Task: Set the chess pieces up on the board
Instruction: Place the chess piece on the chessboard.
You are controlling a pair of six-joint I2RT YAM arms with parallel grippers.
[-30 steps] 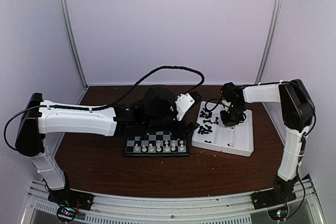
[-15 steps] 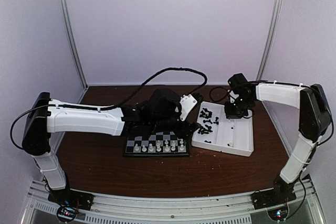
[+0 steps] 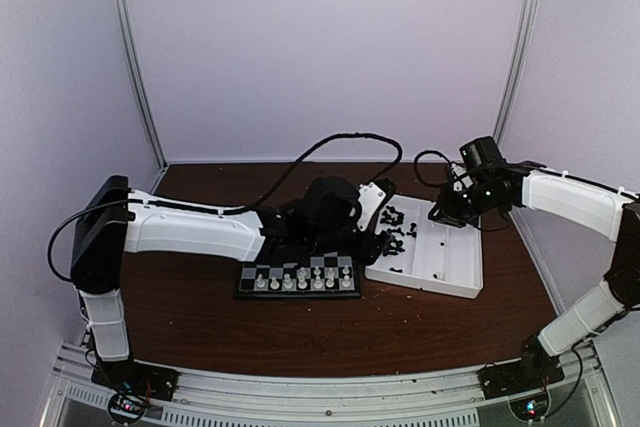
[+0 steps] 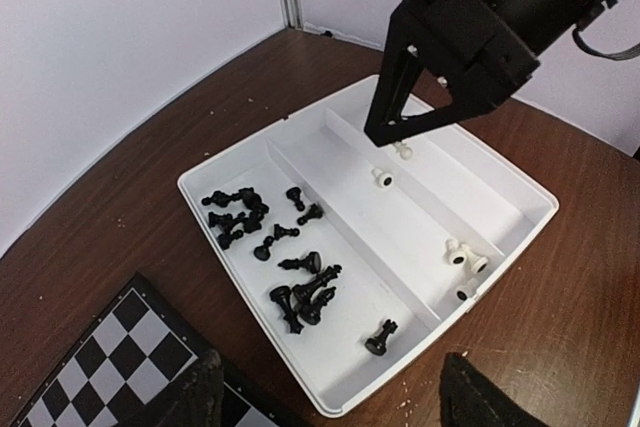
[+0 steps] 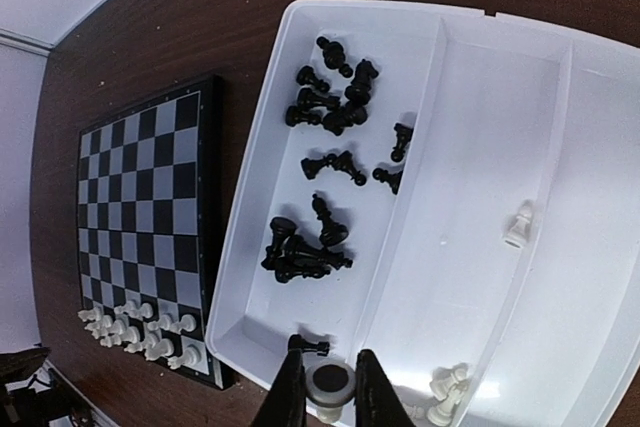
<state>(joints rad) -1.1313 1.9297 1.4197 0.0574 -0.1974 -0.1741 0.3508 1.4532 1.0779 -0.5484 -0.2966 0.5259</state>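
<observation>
Right gripper is pinching a white piece, hanging it above the tray, over the compartments away from the board. Left gripper is hovering over the tray's board-side corner with its jaws spread wide and nothing in them. Black pieces are lying jumbled in the tray's board-side compartment, and a few loose white ones are sitting one compartment over. The board is lying just beside the tray, with white pieces standing along one edge and most squares showing bare.
</observation>
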